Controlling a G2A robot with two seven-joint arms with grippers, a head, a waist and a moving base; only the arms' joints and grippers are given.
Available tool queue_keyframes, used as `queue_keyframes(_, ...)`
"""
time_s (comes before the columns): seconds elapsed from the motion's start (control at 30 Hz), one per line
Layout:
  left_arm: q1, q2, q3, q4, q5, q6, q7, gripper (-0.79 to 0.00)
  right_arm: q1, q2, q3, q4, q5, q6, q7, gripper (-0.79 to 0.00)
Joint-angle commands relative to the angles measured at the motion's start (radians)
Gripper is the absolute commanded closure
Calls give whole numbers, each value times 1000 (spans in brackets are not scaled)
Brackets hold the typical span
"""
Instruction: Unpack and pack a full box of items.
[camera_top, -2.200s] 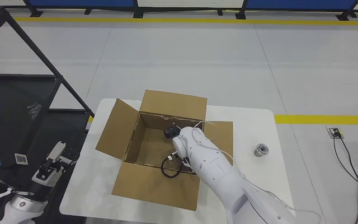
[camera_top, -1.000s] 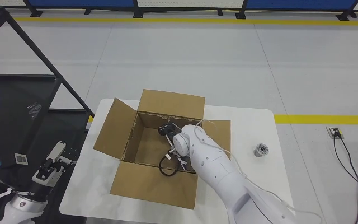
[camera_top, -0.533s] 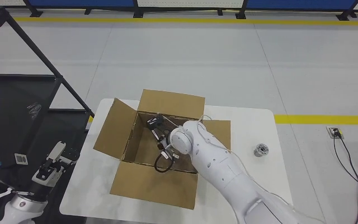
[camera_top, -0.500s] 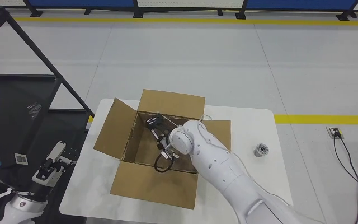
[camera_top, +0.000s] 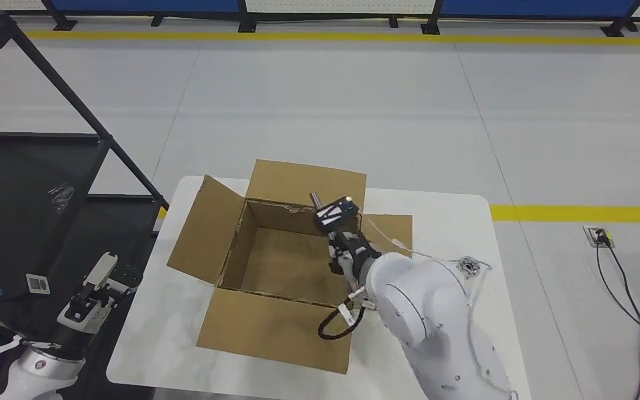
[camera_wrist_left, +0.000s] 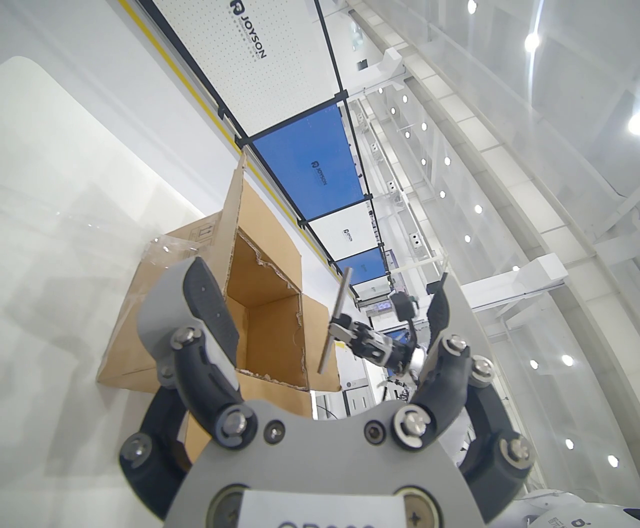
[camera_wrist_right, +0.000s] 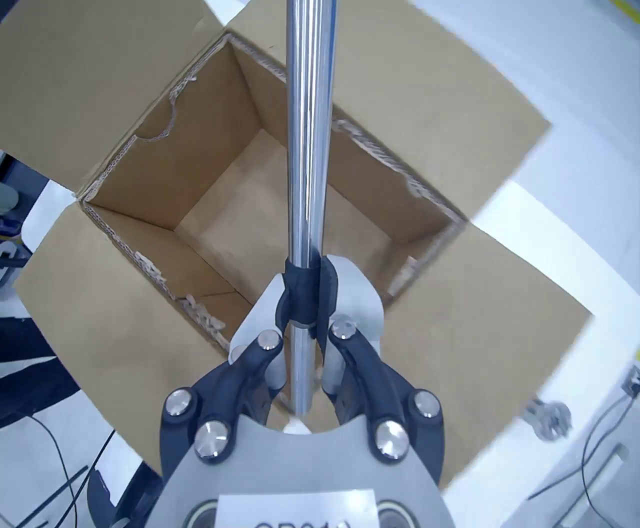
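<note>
Right end effector clamped, left splayed

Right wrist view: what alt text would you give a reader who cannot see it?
The right gripper is shut on a shiny metal rod, holding it over an open cardboard box with its flaps spread. The box sits on a white table, where a small metal part lies apart from it.
</note>
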Motion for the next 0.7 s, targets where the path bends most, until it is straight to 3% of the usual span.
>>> queue_keyframes(0.0, 0, 0, 0, 0, 0, 0, 0, -785, -53, 7, 21, -140, -62, 11, 56, 0)
queue_keyframes(0.17, 0, 0, 0, 0, 0, 0, 0, -785, -127, 17, 79, -258, -214, 68, 179, 0)
queue_keyframes(0.33, 0, 0, 0, 0, 0, 0, 0, -785, -202, 21, 180, -235, -294, 128, 186, 0)
queue_keyframes(0.67, 0, 0, 0, 0, 0, 0, 0, -785, -286, 30, 416, -86, -168, 131, 186, 0)
